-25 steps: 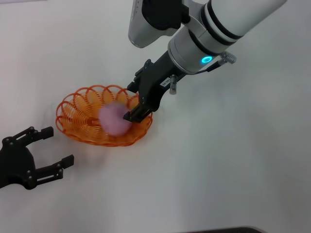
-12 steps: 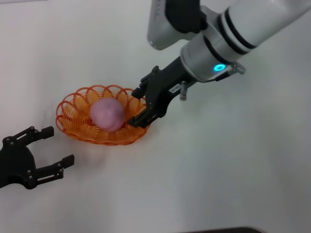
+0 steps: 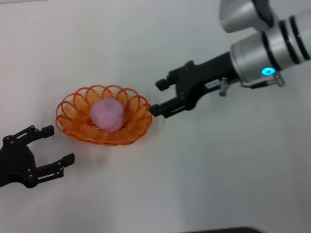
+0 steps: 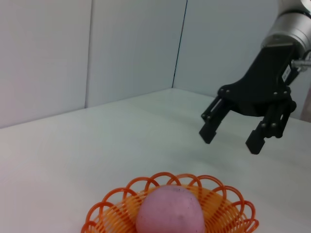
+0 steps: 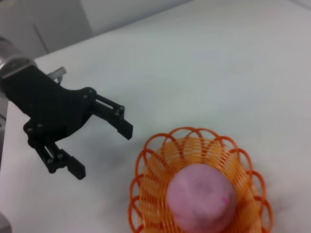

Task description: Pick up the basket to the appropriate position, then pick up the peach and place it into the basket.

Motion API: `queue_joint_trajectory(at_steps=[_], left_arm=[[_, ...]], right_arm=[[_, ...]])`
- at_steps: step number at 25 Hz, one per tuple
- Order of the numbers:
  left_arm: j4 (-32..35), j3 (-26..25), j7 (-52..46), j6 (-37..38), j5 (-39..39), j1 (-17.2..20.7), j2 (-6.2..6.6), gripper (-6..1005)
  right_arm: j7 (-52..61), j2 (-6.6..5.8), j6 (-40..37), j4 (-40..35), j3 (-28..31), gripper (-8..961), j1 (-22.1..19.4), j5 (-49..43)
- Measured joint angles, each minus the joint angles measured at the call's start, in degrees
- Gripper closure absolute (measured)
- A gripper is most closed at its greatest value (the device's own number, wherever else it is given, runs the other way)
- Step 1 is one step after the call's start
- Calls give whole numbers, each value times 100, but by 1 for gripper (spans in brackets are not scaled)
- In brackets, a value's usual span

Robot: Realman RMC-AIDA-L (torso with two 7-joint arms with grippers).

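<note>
Head view: the orange basket sits on the white table at centre left, and the peach rests inside it, a little toward the middle. White surface runs open on every side of the basket, widest across the lower right. The right gripper reaches in from the upper right, fingers spread and holding nothing, its lower fingertip just beside the basket's right rim, whether touching I cannot tell. A small white label shows on the black wrist body, too small to read, and a blue light glows on the silver arm behind it. The left gripper sits at the lower left, fingers apart and empty, near the basket's lower-left rim but clear of it.

Left wrist view: the basket fills the bottom centre with the peach seated in it. The right gripper hangs at the upper right, jaws wide, well above the table and beyond the far rim. Grey wall panels stand behind the table's far edge.

Right wrist view: the basket and peach are at the lower right; the left gripper sits at left, open, just beside the rim.
</note>
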Motion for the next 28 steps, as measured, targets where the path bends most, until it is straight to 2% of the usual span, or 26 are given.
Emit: queue_joint_trajectory(at_steps=[9,13,22,28], left_arm=[[3,0,-4,3,-19,-4,0,123],[-6,-1,-5,2,-21,-6,0,123],[-35,0,-5,-27,9,-17,0,123],[-152,0,13,-62,19,-17,0,123]], right_arm=[[-1027,-4,-366,66,822,169,-913,628],[-1396,0,-426,156,938,169,-1095,820],[-2922,1,-497,1299,1206,170,-1187,1277],[-4417,1,-579,2308,1684,171,-1199,1428]])
